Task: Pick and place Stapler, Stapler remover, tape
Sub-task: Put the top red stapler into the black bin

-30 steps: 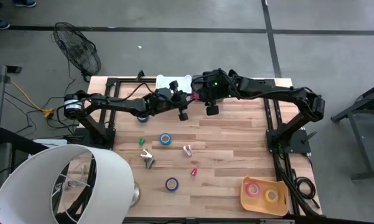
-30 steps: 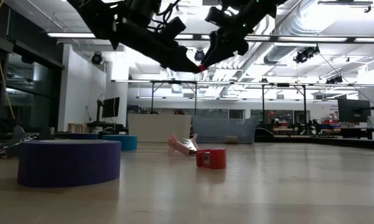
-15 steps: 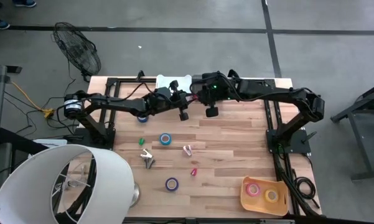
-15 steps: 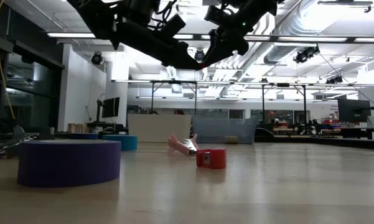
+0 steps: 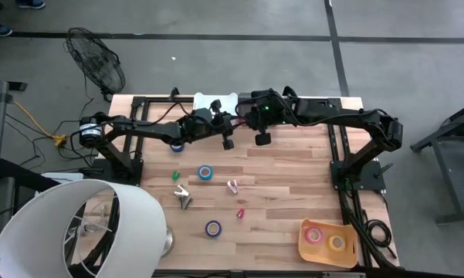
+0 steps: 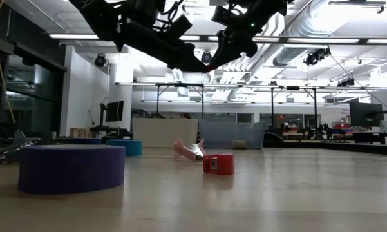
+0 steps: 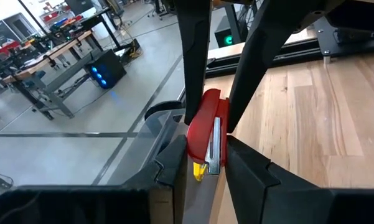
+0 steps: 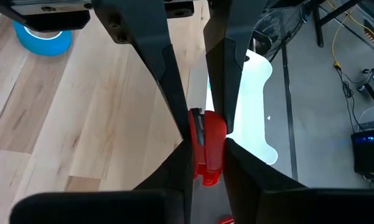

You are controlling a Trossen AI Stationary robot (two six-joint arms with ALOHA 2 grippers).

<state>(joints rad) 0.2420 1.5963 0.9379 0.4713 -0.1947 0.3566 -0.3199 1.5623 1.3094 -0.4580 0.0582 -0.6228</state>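
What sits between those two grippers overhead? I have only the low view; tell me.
Observer: A red stapler, by the wrist views. The left gripper is clamped on it.
Operator: Report the right gripper.
Observer: The right gripper pinches the same stapler from the opposite end.
Operator: Place them on the table.
Observer: From above, they meet near the table edge where a white tray lies.
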